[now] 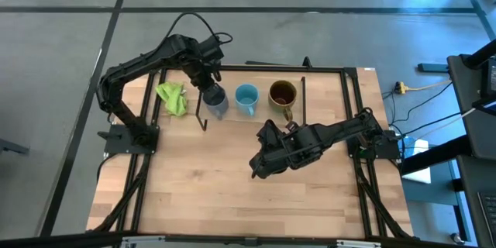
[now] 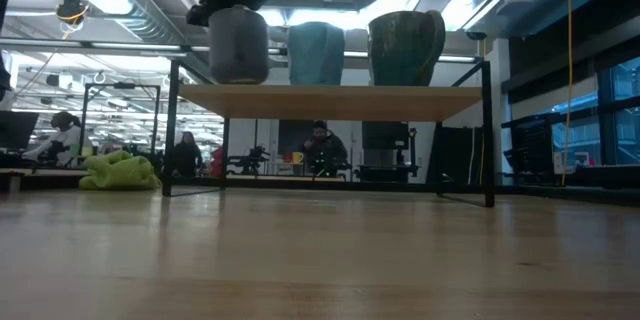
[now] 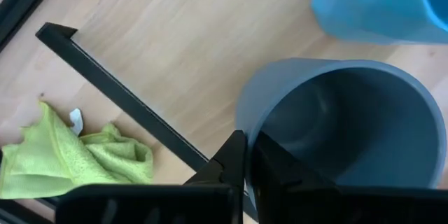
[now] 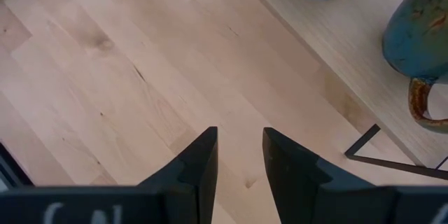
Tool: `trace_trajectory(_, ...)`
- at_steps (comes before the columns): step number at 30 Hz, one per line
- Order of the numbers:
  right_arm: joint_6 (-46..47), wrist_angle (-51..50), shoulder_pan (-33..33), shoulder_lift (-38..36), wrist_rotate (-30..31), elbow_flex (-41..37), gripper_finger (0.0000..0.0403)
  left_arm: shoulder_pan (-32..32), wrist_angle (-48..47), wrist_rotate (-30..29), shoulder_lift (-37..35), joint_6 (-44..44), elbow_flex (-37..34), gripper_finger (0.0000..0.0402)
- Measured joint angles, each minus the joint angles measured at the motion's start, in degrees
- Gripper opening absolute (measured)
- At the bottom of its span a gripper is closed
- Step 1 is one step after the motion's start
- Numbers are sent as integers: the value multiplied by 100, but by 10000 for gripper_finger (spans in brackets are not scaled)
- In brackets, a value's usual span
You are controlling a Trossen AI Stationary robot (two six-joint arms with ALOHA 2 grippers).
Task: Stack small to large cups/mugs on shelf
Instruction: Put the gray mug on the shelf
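Mugs stand upright in a row on the shelf [image 1: 325,93], mouths up, the row running left to right across the upper middle of the high view. The grey-blue mug [image 1: 216,102] is at the left end, the sky-blue mug [image 1: 246,98] in the middle, the brown-olive mug [image 1: 283,94] at the right with its dark inside showing. The sky-blue mug's handle points toward the lower edge of that frame, and so does the brown-olive one's. In the low view the three stand side by side, close but apart, on the board at the top of the frame.

The left gripper [image 1: 208,83] is over the grey-blue mug; in the left wrist view its fingers [image 3: 234,164] are nearly together, pinching the mug's rim [image 3: 255,129], one finger seemingly inside the wall and one outside. The right gripper [image 1: 261,164] waits over the bare table [image 1: 217,194] below the shelf in the high view, its fingers [image 4: 203,161] narrowly apart and holding nothing. A green cloth [image 1: 173,98] lies on the table just left of the shelf.
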Motion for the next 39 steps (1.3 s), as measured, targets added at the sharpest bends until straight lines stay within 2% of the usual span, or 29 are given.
trace_trajectory(14, 37, 0, 0, 0, -2, 0, 116, -4, -67, -29, 68, -31, -2, 8)
trace_trajectory(32, 31, 0, 0, 0, -2, -2, 116, -87, 135, -34, 68, -11, 1, 53)
trace_trajectory(39, 28, 0, 0, 0, -2, -3, 116, -85, 129, 1, 64, 35, 2, 58)
